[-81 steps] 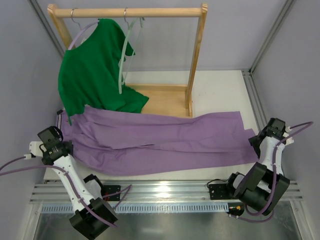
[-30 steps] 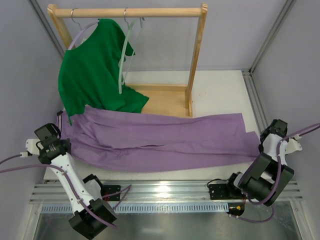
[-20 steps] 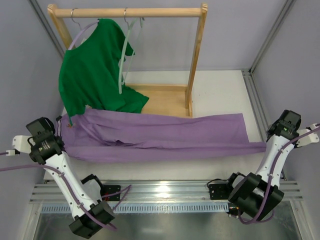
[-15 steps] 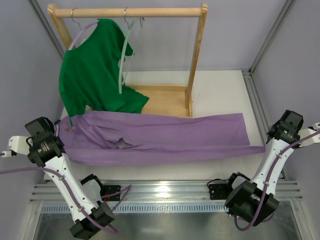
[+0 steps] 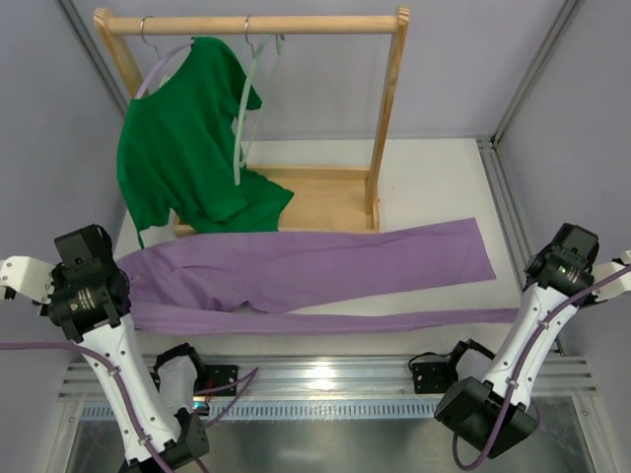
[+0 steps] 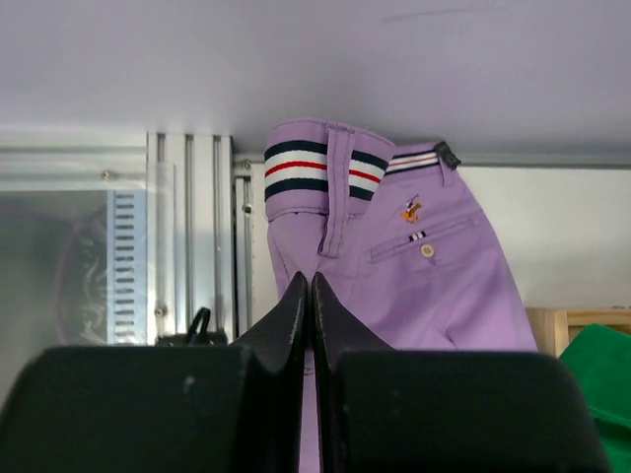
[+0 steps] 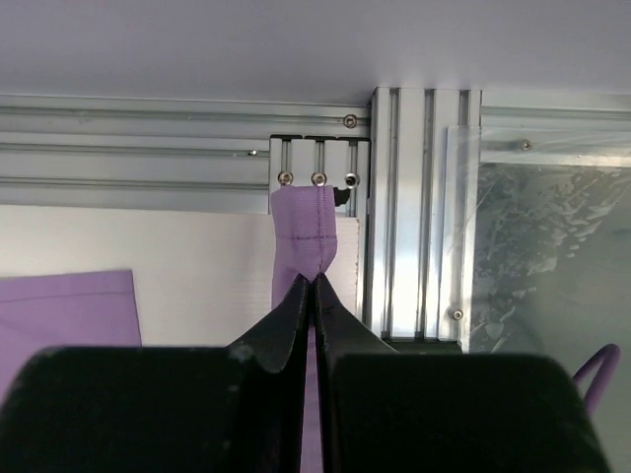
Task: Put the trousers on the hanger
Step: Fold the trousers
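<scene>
Grey walls box in a white bench (image 5: 434,187), with both arms raised at its near corners. Left tool (image 6: 308,288) is clamped shut on the trousers (image 5: 325,264) just below the waistband. Past its fingertips the band folds over, showing white, navy and red stripes, a buttoned pocket and a small stitched logo. Right tool (image 7: 314,284) is pinched shut on one leg's hem, whose stitched end stands just beyond its tips. Between the two tools that leg runs as a narrow strip along the near edge of the bench. The other leg lies flat on the bench just beyond the strip, reaching from beside the left tool toward the right tool but stopping short of it. Farther from both tools, a wooden rack (image 5: 251,24) stands at the back. The hanger (image 5: 238,148) hangs bare from its rail, well apart from both tools and the trousers. Beside it, on the left tool's side, a green shirt (image 5: 182,148) hangs on a lavender hanger (image 5: 158,67), its bottom edge close to the trousers
</scene>
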Motion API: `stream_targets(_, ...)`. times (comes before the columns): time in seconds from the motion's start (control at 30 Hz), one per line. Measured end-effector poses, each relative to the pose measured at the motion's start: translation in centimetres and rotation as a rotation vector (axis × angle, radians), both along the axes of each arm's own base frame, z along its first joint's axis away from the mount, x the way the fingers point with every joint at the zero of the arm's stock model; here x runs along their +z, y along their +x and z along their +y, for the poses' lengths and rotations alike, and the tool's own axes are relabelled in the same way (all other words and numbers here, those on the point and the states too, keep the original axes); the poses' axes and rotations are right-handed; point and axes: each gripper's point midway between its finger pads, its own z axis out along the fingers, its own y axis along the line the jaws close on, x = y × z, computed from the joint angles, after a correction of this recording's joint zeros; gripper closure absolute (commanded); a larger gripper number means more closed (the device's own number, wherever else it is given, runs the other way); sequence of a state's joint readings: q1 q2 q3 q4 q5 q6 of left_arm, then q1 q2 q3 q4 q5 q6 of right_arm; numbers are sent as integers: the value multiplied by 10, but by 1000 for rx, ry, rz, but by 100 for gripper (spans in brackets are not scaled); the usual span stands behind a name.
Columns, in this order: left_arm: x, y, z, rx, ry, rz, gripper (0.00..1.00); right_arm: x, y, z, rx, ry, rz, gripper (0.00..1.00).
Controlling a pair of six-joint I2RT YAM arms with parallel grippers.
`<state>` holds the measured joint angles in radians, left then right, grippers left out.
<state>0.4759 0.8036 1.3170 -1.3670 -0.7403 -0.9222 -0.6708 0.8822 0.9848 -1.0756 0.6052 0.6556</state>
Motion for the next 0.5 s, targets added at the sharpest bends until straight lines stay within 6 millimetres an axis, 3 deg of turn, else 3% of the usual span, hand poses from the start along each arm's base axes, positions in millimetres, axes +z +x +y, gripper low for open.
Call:
stream_targets(0.13,9,-6,3,-6,67,25,100,10,-11,5,-7,-38,-28,96)
stream_targets(0.27,0,-11,5,-2,79,72,99,22,-14,11,11,-75,-90,96)
stream_targets(0.4,-14,-4,8,-8,60,119,100,18,10,14,101,-25,-145,96)
stream_targets(0.5,-25,9,11,-20,30,153,100,-3,34,13,170,51,-142,96)
